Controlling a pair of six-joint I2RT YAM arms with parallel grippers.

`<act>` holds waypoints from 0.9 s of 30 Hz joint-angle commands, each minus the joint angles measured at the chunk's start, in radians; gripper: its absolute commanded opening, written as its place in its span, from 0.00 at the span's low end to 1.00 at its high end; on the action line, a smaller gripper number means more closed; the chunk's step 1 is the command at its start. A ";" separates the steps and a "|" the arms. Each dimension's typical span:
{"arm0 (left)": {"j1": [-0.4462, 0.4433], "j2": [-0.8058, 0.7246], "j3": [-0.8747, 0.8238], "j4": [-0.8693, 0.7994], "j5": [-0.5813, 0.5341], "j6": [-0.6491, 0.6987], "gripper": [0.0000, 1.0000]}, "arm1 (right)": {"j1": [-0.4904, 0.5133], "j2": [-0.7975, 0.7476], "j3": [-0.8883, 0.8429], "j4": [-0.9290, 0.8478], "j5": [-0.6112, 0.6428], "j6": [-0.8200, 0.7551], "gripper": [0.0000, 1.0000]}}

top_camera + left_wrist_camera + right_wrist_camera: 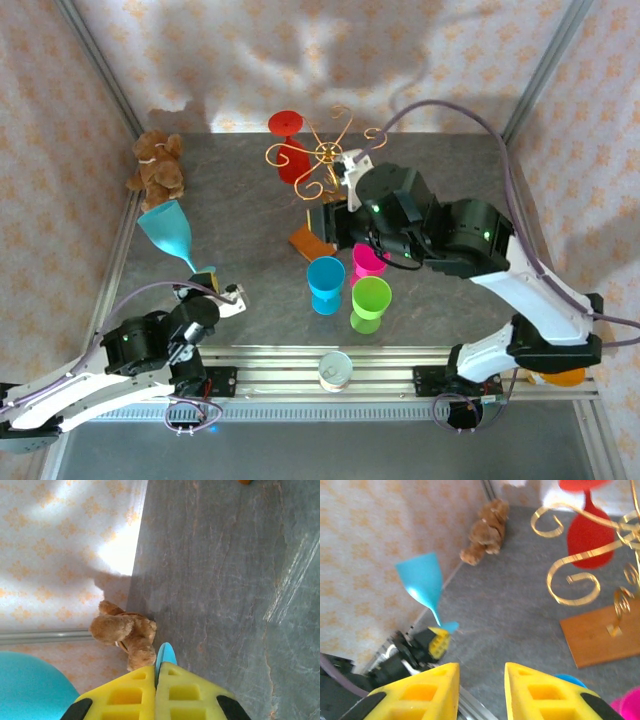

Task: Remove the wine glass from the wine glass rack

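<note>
The gold wire wine glass rack (325, 152) stands at the back centre on its orange-brown wooden base (310, 243). A red wine glass (288, 145) hangs upside down from one of its curled arms (570, 560). A teal wine glass (167, 228) leans over the left side of the table. My left gripper (156, 669) is shut on its flat foot (165, 655). The teal bowl (421, 578) tilts up and away from that gripper (439, 642). My right gripper (481, 672) is open and holds nothing, above the rack's base (600, 635).
A brown teddy bear (157, 168) sits in the back left corner by the wall. Blue (326, 283), green (370, 303) and pink (367, 260) cups stand in front of the rack. A small round tin (335, 370) rests on the front rail.
</note>
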 commanded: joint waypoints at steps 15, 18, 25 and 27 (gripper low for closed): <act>-0.057 -0.061 -0.140 0.225 -0.121 0.376 0.00 | -0.016 0.486 0.494 -0.027 -0.244 -0.392 0.53; -0.065 -0.046 -0.138 0.224 -0.121 0.397 0.00 | -0.025 0.551 0.549 -0.009 -0.282 -0.430 0.58; -0.095 -0.013 -0.143 0.212 -0.132 0.411 0.00 | -0.051 0.636 0.588 0.043 -0.385 -0.491 0.67; -0.100 -0.001 -0.143 0.210 -0.135 0.416 0.00 | -0.060 0.647 0.589 0.055 -0.420 -0.501 0.69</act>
